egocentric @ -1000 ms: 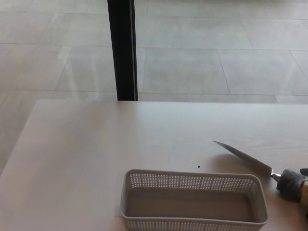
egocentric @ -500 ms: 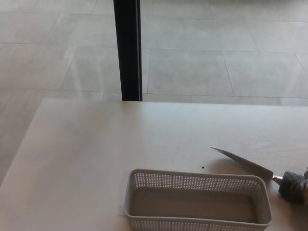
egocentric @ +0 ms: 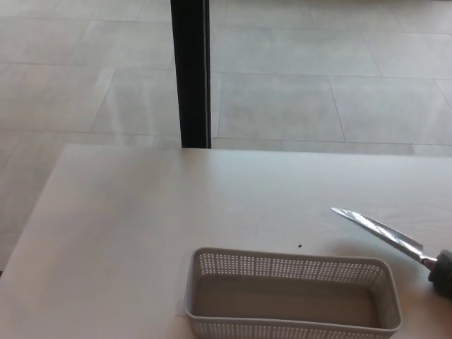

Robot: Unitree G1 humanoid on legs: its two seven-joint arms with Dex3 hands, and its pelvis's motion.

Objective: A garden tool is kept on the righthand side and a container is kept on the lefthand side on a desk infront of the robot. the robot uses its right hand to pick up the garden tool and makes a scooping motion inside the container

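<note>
1. While nothing lies inside it, one grey perforated container (egocentric: 292,296) sits near on the desk (egocentric: 141,212)
2. One garden tool (egocentric: 385,235) slants at the right edge; hand grasp cannot be told

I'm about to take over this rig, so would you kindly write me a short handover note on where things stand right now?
Left hand: not in view.
Right hand: not clearly in view; only a dark bit at the right edge, at the handle end of the garden tool, so grip cannot be judged.
Garden tool: its narrow metal blade points up-left, to the right of and behind the container's far right corner, not over it. Whether it rests on the desk or is lifted is unclear.
Container: perforated basket, near edge of the desk, nothing seen inside it.
Done: possibly the pickup.
Left: bring the blade into the container and scoop.
</note>
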